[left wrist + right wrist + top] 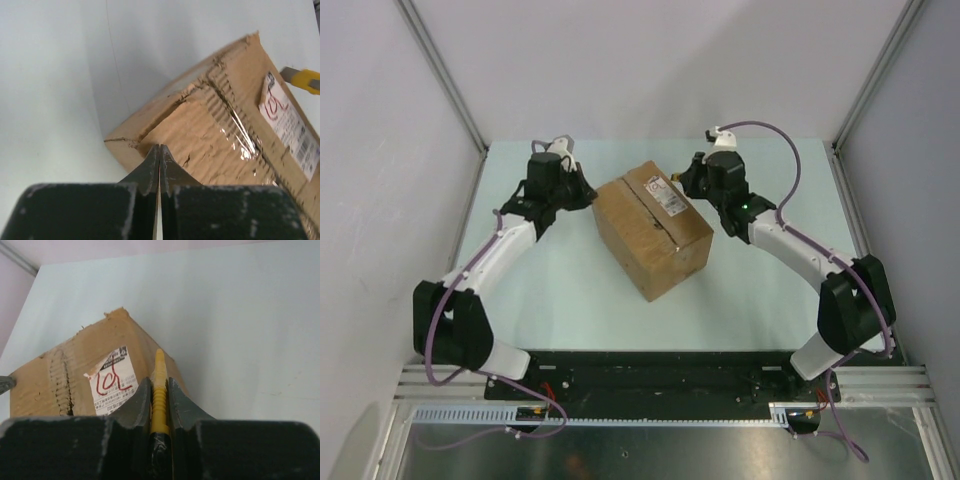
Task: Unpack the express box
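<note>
Knife poised at the sealed carton

The yellow utility knife (159,365) is pinched edge-on in the right gripper (159,386), jaws nearly closed on its handle, tip over the express box's (650,225) far corner by the white label (112,380). The box sits mid-table (740,300), nearer the far edge, with its flaps closed. The left gripper (159,150) is fully closed and empty at the box's left side; contact is unclear. Likely risks: the unbraced box skids under blade pressure, the slim handle twists, or the cut misses the taped seam (235,130).

I get bright, even light from above. A faint shadow lies beside the box (200,125), its tape (240,142) glares, and the close foreground blurs.
</note>
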